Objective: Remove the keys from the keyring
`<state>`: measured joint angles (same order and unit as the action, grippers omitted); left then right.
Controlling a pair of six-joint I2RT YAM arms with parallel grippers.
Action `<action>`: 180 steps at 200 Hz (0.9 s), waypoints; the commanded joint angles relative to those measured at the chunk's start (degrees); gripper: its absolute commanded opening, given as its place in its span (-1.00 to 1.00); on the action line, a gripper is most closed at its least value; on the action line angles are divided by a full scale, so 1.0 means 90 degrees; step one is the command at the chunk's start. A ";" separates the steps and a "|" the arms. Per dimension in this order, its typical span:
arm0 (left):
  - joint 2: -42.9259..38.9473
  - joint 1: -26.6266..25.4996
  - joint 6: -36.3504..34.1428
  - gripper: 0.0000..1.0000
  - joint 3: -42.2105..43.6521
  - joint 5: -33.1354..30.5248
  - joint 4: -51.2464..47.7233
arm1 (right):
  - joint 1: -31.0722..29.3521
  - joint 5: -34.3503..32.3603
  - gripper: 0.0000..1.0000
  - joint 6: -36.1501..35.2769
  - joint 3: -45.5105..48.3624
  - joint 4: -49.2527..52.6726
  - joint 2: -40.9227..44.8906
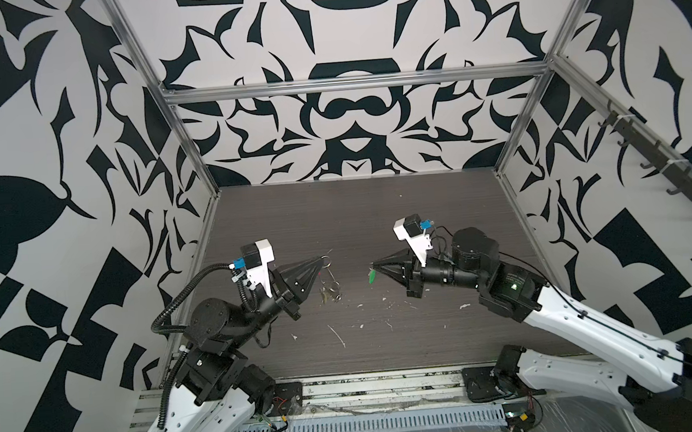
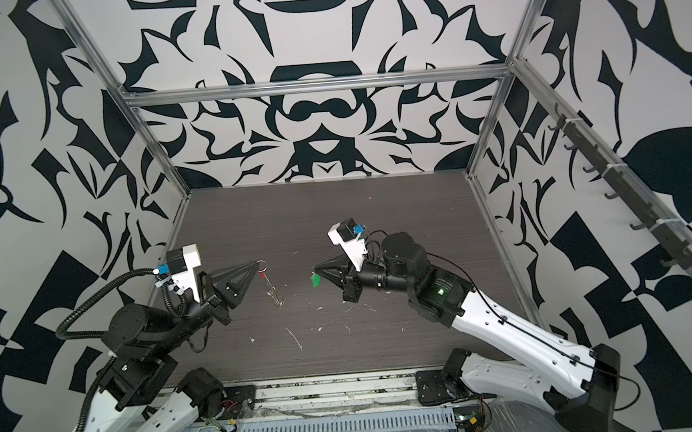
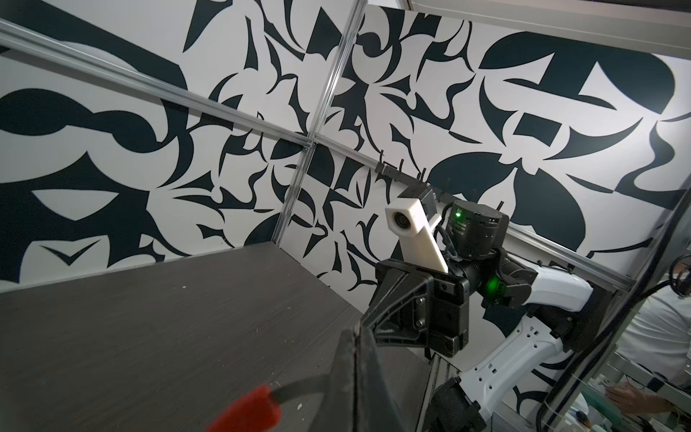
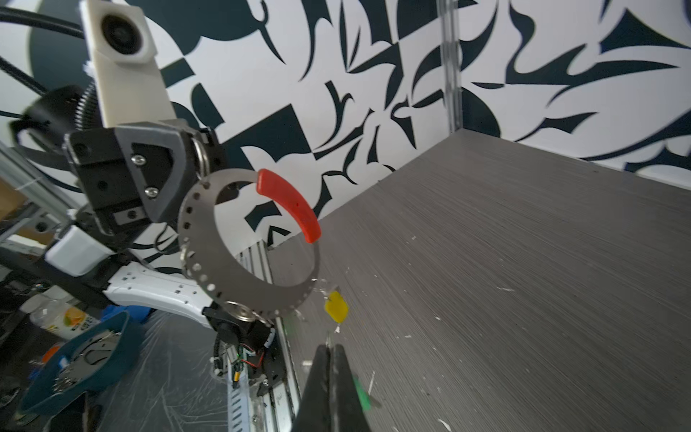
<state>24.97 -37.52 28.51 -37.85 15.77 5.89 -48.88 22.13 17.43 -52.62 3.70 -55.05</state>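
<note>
Top views: both show the left jaws clenched on a small ring (image 1: 326, 263) of the keyring (image 1: 329, 287), which hangs beneath; the right jaws, shut, grasp the green key (image 1: 370, 276). Right wrist view: the yellow key (image 4: 336, 307) dangles from the keyring's lower edge.

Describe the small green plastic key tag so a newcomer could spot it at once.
Over the dark wood-grain tabletop, find the right arm's black gripper, shut, pointing toward the middle. The small bright green plastic key tag dangles from its tip. It is the only green tag, hanging apart from the yellow tag under the grey metal keyring in the left gripper.
</note>
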 commanded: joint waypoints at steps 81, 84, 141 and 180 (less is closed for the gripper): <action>-0.0267 0.0018 0.0064 -1.00 0.0196 -0.0296 -0.0264 | 0.0055 -0.0906 -1.00 0.0332 0.1364 -0.1144 -0.1337; -0.0265 0.0018 0.0072 -1.00 0.0200 -0.0297 -0.0269 | 0.0052 -0.0890 -1.00 0.0356 0.1364 -0.1206 -0.1422; -0.0235 0.0018 0.0142 -1.00 0.0257 -0.0275 -0.0196 | 0.0283 -0.0828 -1.00 0.0698 0.1228 -0.1966 -0.2982; -0.0265 0.0018 0.0186 -1.00 0.0288 -0.0292 -0.0156 | 0.0504 -0.0751 -1.00 0.0911 0.0913 -0.2043 -0.3879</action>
<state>23.09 -37.52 29.36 -35.94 13.69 2.35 -45.19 14.83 23.66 -41.06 -10.90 -87.46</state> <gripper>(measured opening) 0.046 0.043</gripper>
